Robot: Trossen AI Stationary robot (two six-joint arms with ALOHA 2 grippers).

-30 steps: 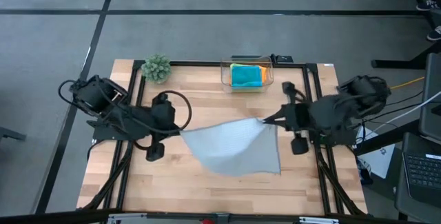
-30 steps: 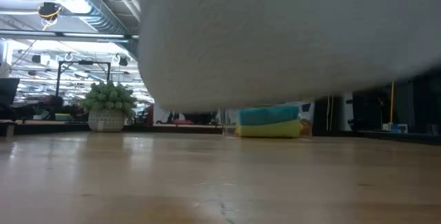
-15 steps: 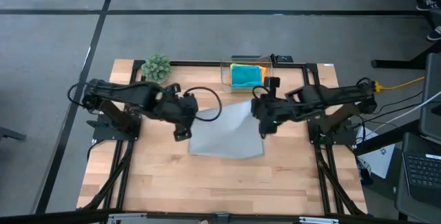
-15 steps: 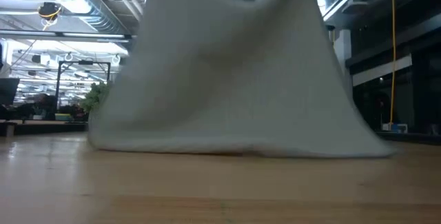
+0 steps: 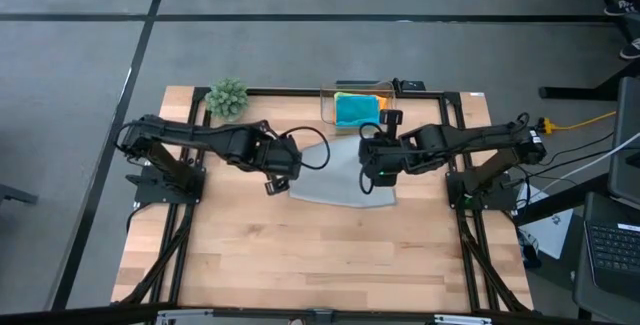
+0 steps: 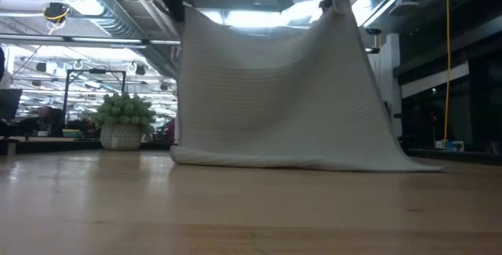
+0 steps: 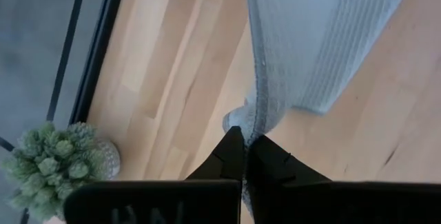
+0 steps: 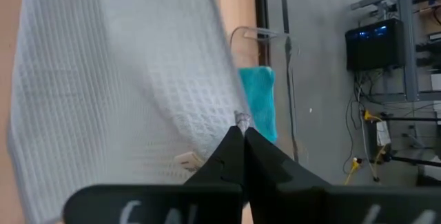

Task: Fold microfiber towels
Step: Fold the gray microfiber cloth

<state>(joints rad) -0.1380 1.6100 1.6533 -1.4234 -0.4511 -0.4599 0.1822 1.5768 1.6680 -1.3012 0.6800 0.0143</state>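
A pale wooden counter [image 5: 300, 255] framed in black rails stands on a grey floor, with a dim workshop of ceiling lights stretching off behind it in the low view. The landmark here is the clear plastic box [image 5: 356, 111] at the counter's far edge, which holds a turquoise towel [image 5: 357, 111] lying on something orange and yellow-green (only slivers of those show).

Just in front of that box hangs the grey towel [image 5: 343, 173], held up by its two top corners. The left pincer [image 5: 283, 173] is pressed together on the corner farther from the box, toward the little green plant [image 5: 227, 97]; the right pincer [image 5: 372, 175] is pinched shut on the corner directly in front of the box. In the low view the cloth drapes like a curtain, its bottom hem resting on the wood and trailing out to one side.

By my reading the step in hand is the first fold: the towel is lifted and its lower edge laid down as an anchor. The next move calls for carrying both held corners together over the resting hem and lowering them evenly, so that edge meets edge.

The cloth looks soft and limp, with a fine waffle weave and a stitched border, and it sags a little between the two grips.
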